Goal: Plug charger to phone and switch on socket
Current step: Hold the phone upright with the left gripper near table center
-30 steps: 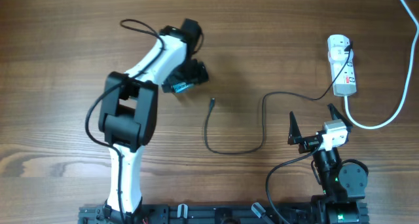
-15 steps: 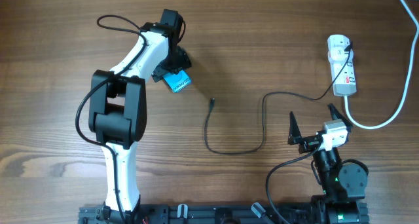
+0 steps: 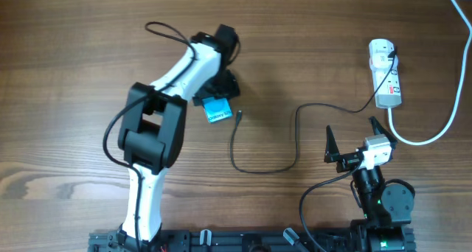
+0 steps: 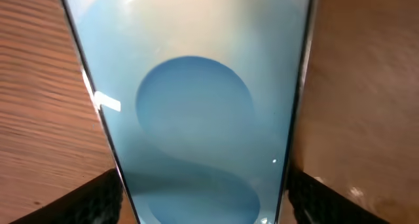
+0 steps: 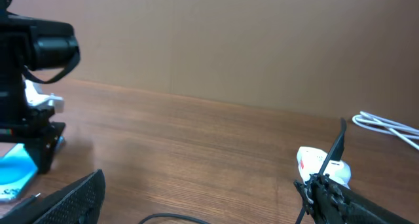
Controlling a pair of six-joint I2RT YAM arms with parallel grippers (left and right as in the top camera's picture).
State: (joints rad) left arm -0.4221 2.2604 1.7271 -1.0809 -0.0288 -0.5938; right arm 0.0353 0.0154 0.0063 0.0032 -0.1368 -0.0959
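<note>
Brown wood-grain table (image 3: 74, 46) carries everything. White oblong power-strip socket (image 3: 386, 74) sits ahead and to the right of the right jaws, well apart from them, with a black plug (image 3: 394, 57) in it. Switch state is too small to tell.

Right jaws are spread wide with nothing between them, raised near the base; my guess is they're free for the cable pick.

Left jaws are open around one end of the small cyan-screen smartphone (image 3: 217, 109), screen up, the rest sticking out ahead of them. Probably placed that way so the free end is reachable, but I can't see the port.

Thin black charger cable (image 3: 296, 134) loops on the table left of and ahead of the right jaws, then runs to the socket. Its small dark connector tip (image 3: 240, 115) lies just right of the left jaws, near the phone, not touching.

Nothing plugged yet. You'd next need the tip picked and lined up with the phone.
</note>
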